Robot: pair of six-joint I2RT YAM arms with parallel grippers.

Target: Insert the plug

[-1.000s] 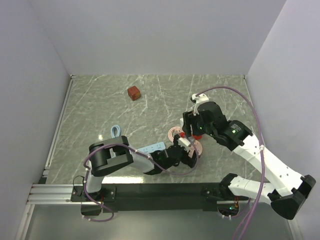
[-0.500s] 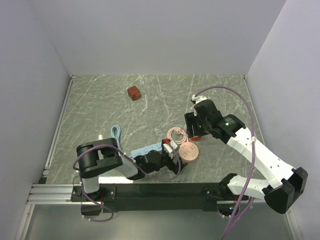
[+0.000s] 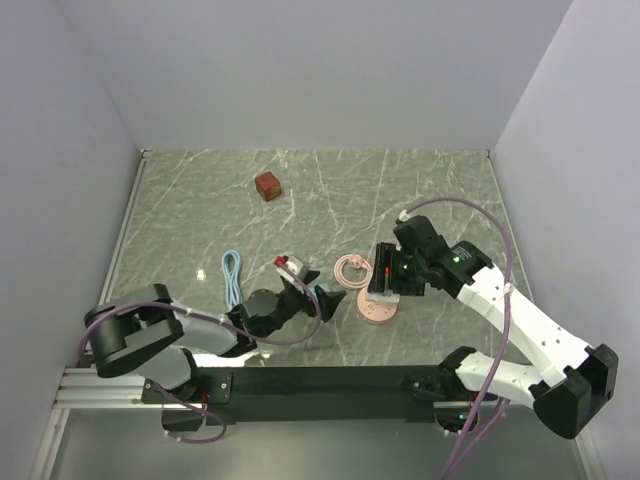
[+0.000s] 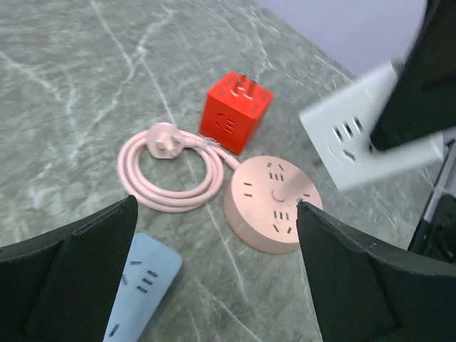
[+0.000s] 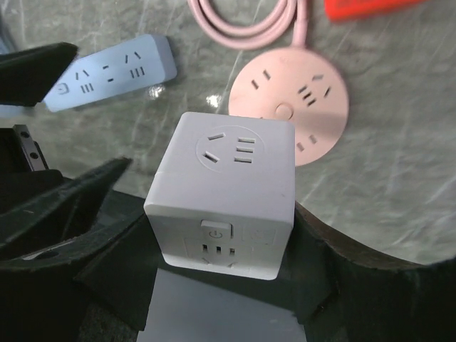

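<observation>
Grey marble counter [image 3: 200,200] with both arms working low over it. Left arm [image 3: 180,330] has swung back to its own side over the last second, off the round pink socket [image 4: 272,203] and over toward the blue power strip [image 5: 114,68]. Right arm [image 3: 500,300] has come nearer and lower and now reaches in over that round socket. Left gripper [image 4: 214,214] has its jaws wide apart and nothing in it. Right gripper [image 3: 385,280] is clamped on a white cube [image 5: 228,171], held off the counter close by the round socket; can't tell if it is right over it or just at its edge. The round socket lies flat with its pink cord [image 4: 167,171] coiled beside it. Only one end of the blue strip shows in the left wrist view, low and near the gripper. The red plug [image 4: 235,112] sits loose on the counter just beyond the round socket, against or just beside the cord coil, gripped by nothing and mostly hidden under the right gripper in the top view. Dark red cube [image 3: 267,185] sits far back, well apart. Reading: the left arm's retreat opens up the space round the sockets, but the right gripper holds the white cube, not the plug, so the plug is not picked up and not inserted
</observation>
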